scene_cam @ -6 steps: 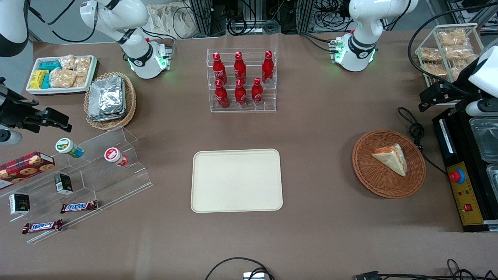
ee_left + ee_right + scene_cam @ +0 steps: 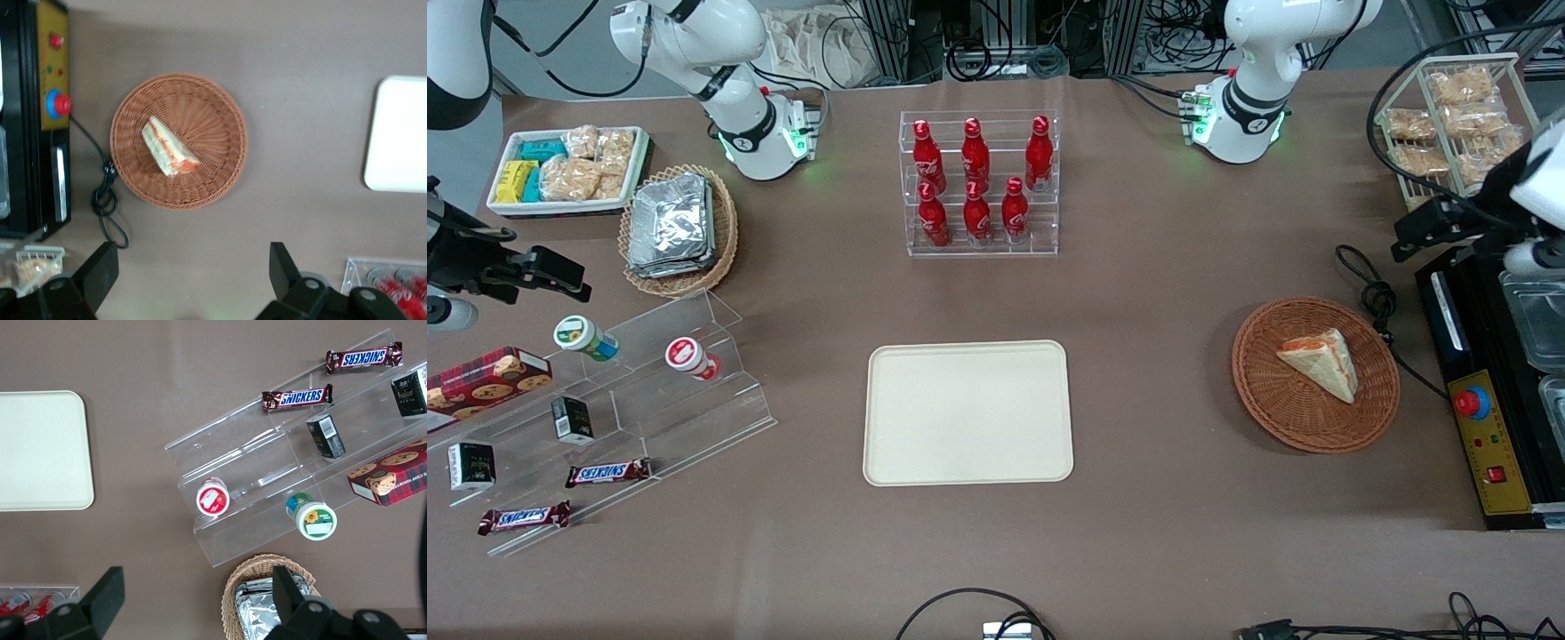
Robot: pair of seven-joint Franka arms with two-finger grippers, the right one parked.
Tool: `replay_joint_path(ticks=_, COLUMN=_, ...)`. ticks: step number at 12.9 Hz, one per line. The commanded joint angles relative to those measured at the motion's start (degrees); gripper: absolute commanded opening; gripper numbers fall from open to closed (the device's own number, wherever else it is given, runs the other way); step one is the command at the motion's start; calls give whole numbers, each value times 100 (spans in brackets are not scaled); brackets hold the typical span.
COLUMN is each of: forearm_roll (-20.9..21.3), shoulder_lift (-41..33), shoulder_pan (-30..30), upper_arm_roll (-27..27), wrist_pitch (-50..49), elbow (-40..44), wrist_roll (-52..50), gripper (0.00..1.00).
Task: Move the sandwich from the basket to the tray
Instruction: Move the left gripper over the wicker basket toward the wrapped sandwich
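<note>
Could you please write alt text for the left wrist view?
The open gripper hangs high above the brown table, apart from the sandwich lying in the round wicker basket. The cream tray lies bare nearby.

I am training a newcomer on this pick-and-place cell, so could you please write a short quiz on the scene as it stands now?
1. True or false: the sandwich already lies on the tray.
2. What holds the sandwich? A) the basket B) the bottle rack C) the black box with the red button
3. Fill in: the gripper hangs above the table with its fingers ____.

Key: 1 false, the tray holds nothing; 2 A; 3 open, apart from the basket and holding nothing.
</note>
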Motion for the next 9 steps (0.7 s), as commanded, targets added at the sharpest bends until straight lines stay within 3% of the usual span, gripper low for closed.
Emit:
replay_joint_path(ticks=1, forearm_roll=191, shoulder_lift=23, shoulder_pan=76, upper_arm_roll=-32, wrist_pitch=174, elbow=-297, wrist_roll=-677, gripper=100)
replay_joint_path(ticks=9, forearm_roll=200, shoulder_lift=-451, shoulder_pan=664, upper_arm_roll=-23, wrist_pitch=2791, elbow=-3056, wrist_roll=-1661, gripper=100)
